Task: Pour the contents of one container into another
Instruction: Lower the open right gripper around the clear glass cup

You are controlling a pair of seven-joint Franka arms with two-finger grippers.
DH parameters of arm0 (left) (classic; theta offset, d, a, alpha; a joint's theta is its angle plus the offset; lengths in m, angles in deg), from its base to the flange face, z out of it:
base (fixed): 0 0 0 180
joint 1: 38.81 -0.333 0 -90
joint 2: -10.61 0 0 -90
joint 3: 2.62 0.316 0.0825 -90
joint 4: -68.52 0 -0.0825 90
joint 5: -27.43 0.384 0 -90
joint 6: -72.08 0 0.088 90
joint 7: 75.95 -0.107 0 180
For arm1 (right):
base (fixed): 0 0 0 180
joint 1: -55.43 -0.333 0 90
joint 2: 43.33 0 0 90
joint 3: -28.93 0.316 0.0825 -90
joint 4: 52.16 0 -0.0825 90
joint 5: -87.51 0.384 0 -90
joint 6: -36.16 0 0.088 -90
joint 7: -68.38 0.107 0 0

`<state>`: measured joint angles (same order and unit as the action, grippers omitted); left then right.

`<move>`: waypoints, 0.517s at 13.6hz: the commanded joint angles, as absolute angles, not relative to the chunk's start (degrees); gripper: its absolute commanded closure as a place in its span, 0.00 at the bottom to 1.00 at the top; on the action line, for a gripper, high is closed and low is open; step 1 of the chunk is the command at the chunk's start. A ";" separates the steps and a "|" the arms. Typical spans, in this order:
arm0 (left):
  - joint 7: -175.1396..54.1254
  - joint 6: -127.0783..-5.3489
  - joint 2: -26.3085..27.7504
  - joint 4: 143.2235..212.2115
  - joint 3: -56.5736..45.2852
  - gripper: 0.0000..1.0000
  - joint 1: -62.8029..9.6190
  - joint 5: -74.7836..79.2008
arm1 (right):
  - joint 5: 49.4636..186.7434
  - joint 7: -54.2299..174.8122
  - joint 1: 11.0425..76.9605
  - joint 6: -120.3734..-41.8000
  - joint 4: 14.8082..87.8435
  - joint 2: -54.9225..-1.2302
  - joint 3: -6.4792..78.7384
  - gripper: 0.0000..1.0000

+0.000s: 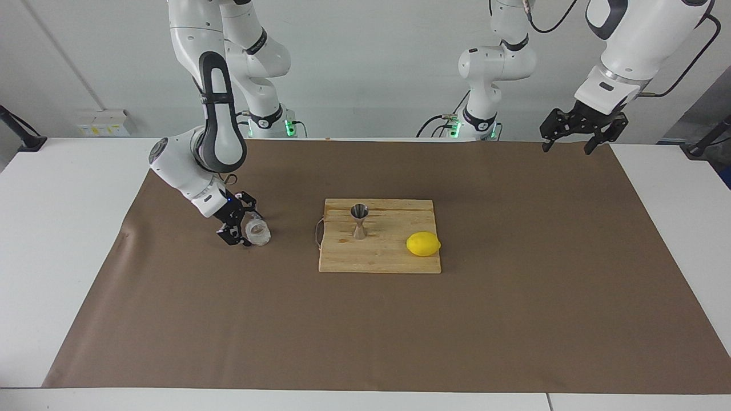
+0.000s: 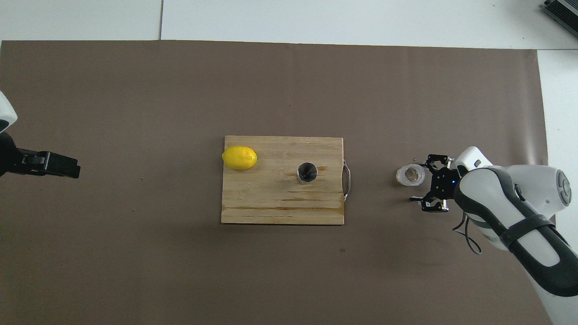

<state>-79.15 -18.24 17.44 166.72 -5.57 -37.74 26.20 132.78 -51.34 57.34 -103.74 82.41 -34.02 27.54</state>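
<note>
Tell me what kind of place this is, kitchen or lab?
Most likely a robotics lab bench staged as a kitchen task: two arms on a white table with a brown mat; a cutting board carrying a steel jigger and lemon, and a glass cup off the board.

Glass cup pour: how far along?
Done: nothing poured. The glass cup stands upright on the brown mat, the jigger upright on the cutting board beside the lemon. In hand: the right tool, open, is low beside the cup. Left tool waits, raised. Left: grasp, carry, pour.
</note>
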 commanded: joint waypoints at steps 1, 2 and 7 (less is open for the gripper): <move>-78.50 -19.24 18.69 168.01 -5.52 0.00 -37.84 25.59 | 135.15 -54.14 57.80 -103.94 82.40 -33.05 28.14 0.00; -78.50 -19.24 18.78 168.19 -5.52 0.00 -37.84 25.67 | 136.37 -54.14 57.71 -103.85 82.40 -33.05 28.14 0.00; -78.50 -19.06 18.78 168.19 -5.43 0.00 -37.84 25.68 | 138.05 -54.14 55.87 -103.85 82.40 -33.05 28.14 0.00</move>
